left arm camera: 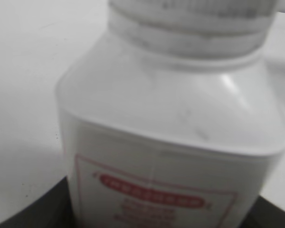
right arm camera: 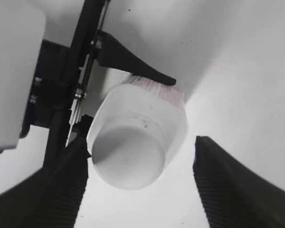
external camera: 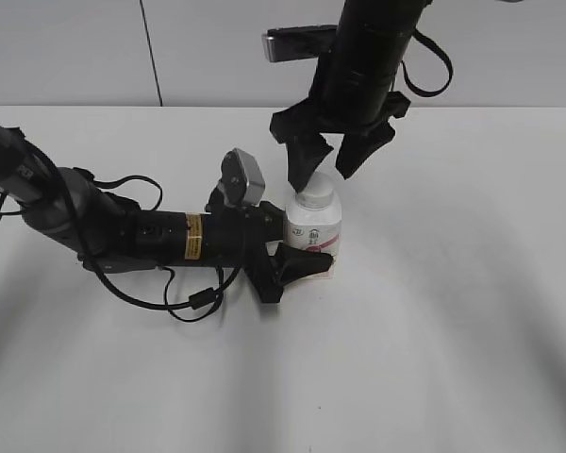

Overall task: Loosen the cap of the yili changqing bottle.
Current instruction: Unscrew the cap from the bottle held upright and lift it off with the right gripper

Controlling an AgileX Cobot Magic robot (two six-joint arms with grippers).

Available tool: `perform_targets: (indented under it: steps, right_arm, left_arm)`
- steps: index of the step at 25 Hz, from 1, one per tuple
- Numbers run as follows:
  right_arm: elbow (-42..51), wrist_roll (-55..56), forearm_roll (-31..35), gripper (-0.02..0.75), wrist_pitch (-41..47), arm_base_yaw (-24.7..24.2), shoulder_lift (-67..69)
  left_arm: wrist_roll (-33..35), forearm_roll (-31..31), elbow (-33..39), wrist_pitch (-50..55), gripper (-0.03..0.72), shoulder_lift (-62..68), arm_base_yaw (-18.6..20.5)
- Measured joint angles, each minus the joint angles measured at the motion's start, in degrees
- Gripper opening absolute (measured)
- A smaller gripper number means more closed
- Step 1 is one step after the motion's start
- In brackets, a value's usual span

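1. Above the bottle, the right gripper (external camera: 328,160) hangs with its two fingers spread wide, one on each side of the cap (right arm camera: 128,159) and not touching it.
2. From the right wrist view, the cap is nearer to the left finger (right arm camera: 61,190) than to the right one (right arm camera: 237,185), so I judge the gripper should first move a little so the cap is in the middle between both.
3. Before it closes, it seems better to go down slightly, so the ribbed pads meet the side of the cap and not the shoulder of the yili changqing bottle (external camera: 315,226).
4. The bottle stands upright on the white table (external camera: 453,330), near the middle of it, with the pink-red label to the front.
5. Lower down, the left gripper (external camera: 297,247) lies low on the table and pinches the body of the bottle from the side; the left wrist view shows only the bottle very close and blurred.
6. This hold must be firm, because in my judgement the smooth plastic can turn together with the cap if the grip is weak.
7. A closing that is off-center can push the bottle sideways, so the turn should start only when both pads press equally.
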Motion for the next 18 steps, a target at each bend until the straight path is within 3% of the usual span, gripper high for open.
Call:
perform_targets:
  steps: [7,18]
  right_arm:
    - [0.0,9.2,4.1,0.546,-0.1,0.0,0.0]
    - [0.0,16.1,1.5,0.546,-0.1,0.0,0.0]
  left_arm:
    - [0.0,0.0,0.0,0.0,0.419,0.0,0.0]
    - [0.0,0.1,0.0,0.1,0.417,0.0,0.0]
